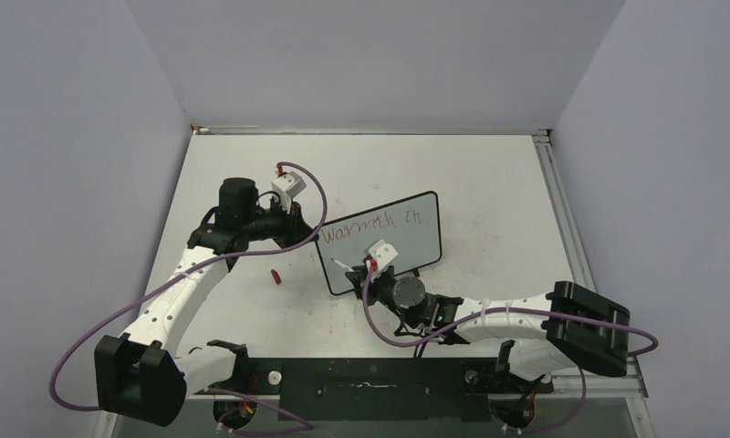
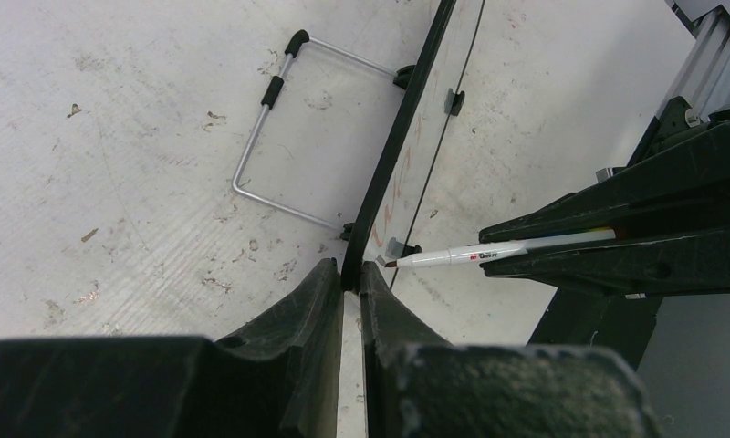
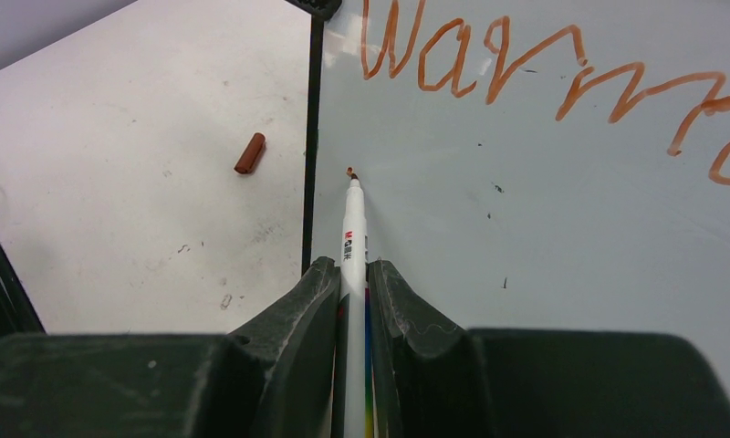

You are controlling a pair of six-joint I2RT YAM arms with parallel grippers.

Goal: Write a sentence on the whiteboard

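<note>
Right pincer (image 3: 350, 270) is clenching the marker (image 3: 353, 228), tip at the whiteboard (image 3: 544, 265) under the sentence (image 3: 544, 82) – left pincer (image 2: 350, 274) is clamping its 9 o'clock edge.

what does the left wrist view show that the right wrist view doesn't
Only the left wrist view: the wire stand behind the whiteboard, the board seen edge-on with the left jaws clamped on its frame, and the right jaws seen from the side.
Only the right wrist view: the red writing readable on the board face, a red dot at the pen tip, and the marker cap lying on the table.
Both: the white marker gripped in the right jaws, tip at the board, beside its black frame.
</note>
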